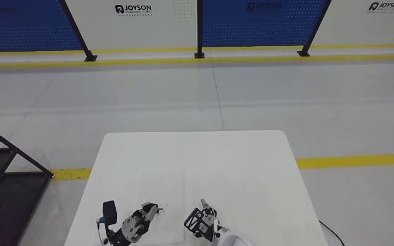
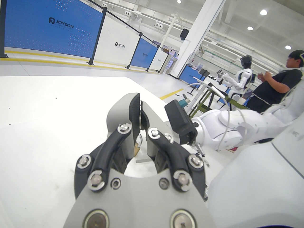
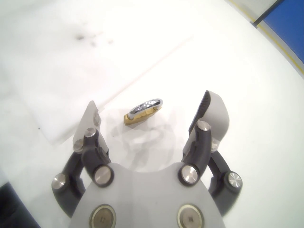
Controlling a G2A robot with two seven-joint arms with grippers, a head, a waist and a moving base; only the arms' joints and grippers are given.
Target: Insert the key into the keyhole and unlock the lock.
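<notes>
A small brass padlock [image 3: 140, 117] with a silver shackle lies on the white table [image 1: 246, 178]. My right gripper [image 3: 150, 102] hovers just above it, open, one finger on each side of the lock and neither touching it. My left gripper [image 2: 140, 105] is shut on the key [image 2: 142, 117], a thin metal sliver pinched between its black pads. Past those fingers the padlock [image 2: 137, 150] shows low on the table. In the top view both grippers sit near the table's front edge, the left gripper [image 1: 151, 212] beside the right gripper [image 1: 198, 212].
A thin white pad [image 1: 161, 190] lies flat on the table; its edge [image 3: 59, 129] runs close to the padlock. A black frame [image 1: 18, 166] stands off the table's left side. The far half of the table is bare.
</notes>
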